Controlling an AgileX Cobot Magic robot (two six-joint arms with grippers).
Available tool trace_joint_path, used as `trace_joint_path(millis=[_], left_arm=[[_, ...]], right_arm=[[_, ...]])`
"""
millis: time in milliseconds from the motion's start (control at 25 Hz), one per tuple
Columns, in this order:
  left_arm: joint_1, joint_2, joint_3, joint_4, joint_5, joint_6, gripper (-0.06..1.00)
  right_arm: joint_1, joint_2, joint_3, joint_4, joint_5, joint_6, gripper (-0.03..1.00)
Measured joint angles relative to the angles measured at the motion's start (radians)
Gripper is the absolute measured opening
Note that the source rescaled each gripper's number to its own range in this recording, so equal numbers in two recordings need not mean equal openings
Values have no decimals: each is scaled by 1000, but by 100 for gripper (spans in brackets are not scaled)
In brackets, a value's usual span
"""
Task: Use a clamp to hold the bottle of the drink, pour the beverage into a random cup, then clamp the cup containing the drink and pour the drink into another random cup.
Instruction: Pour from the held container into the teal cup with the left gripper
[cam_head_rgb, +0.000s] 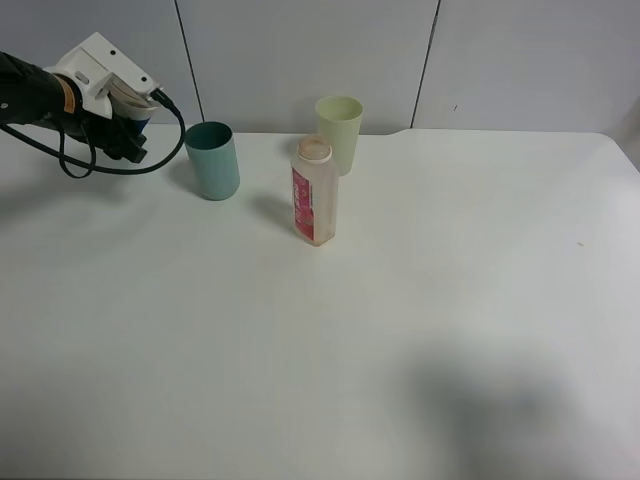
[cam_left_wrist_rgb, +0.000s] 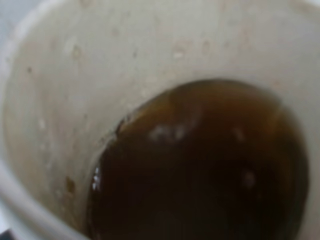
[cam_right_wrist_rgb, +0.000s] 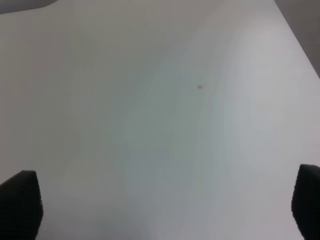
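My left gripper (cam_head_rgb: 127, 128), on the black-wrapped arm at the far left, is shut on the cup containing the drink (cam_head_rgb: 137, 117), held above the table just left of the teal cup (cam_head_rgb: 212, 160). The left wrist view looks straight into that cup (cam_left_wrist_rgb: 100, 60), where the dark brown beverage (cam_left_wrist_rgb: 200, 170) pools against one side. The bottle (cam_head_rgb: 314, 190) with its pink-red label stands upright mid-table, in front of a pale green cup (cam_head_rgb: 340, 130). My right gripper (cam_right_wrist_rgb: 162, 210) is open over bare table, only its black fingertips (cam_right_wrist_rgb: 20, 202) showing; the exterior high view does not show it.
The white table (cam_head_rgb: 450, 250) stretches wide to the right and front of the bottle. A soft shadow lies on it at the front right. A grey panelled wall (cam_head_rgb: 300, 50) runs behind the cups. The arm's black cable (cam_head_rgb: 120, 168) loops down near the teal cup.
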Motion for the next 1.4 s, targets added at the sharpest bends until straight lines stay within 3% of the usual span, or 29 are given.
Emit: trace_joint_path(millis=[720,1400], left_arm=[[-59,0,-19,124,31,7,0],[-69,0,-19,208,31,8,0]], right_arm=[[0,0,0,0,0,0,100],[0,0,0,0,0,0,100]])
